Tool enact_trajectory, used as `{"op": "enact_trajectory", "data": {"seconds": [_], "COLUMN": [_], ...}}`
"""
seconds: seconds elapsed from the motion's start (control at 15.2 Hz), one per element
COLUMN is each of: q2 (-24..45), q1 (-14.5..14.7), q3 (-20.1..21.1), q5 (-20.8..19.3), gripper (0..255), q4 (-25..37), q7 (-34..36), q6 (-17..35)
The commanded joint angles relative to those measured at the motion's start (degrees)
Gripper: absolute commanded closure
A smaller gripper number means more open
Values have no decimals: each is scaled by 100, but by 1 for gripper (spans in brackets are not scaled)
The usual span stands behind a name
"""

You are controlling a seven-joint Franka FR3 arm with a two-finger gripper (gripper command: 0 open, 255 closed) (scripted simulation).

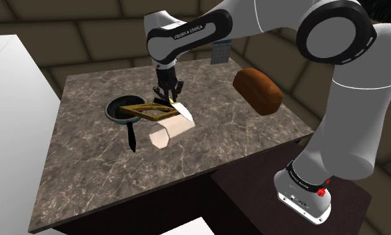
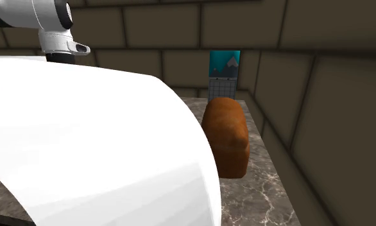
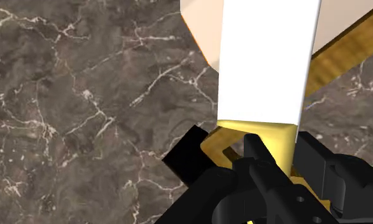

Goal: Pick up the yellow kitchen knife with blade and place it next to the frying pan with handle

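As the gripper [image 3: 281, 153] clasps the knife [image 3: 268, 63] by its handle, carrying seems underway; next, lower it beside the pan [image 1: 113, 107].

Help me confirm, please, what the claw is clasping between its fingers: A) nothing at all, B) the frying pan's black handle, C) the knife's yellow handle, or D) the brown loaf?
C: in the wrist view the claw is shut on the yellow handle of the white-bladed knife, while in the shoulder view the frying pan and the loaf sit on the table away from it.
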Motion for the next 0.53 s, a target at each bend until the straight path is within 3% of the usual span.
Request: {"op": "enact_trajectory", "data": {"seconds": [0.0,0.46], "q2": [27,256], "q1": [150,717], "q3": [78,356], "q5": [11,28], "gripper": [255,255], "q4": [58,388], "q7": [230,1051], "q6": [-23,-83]}}
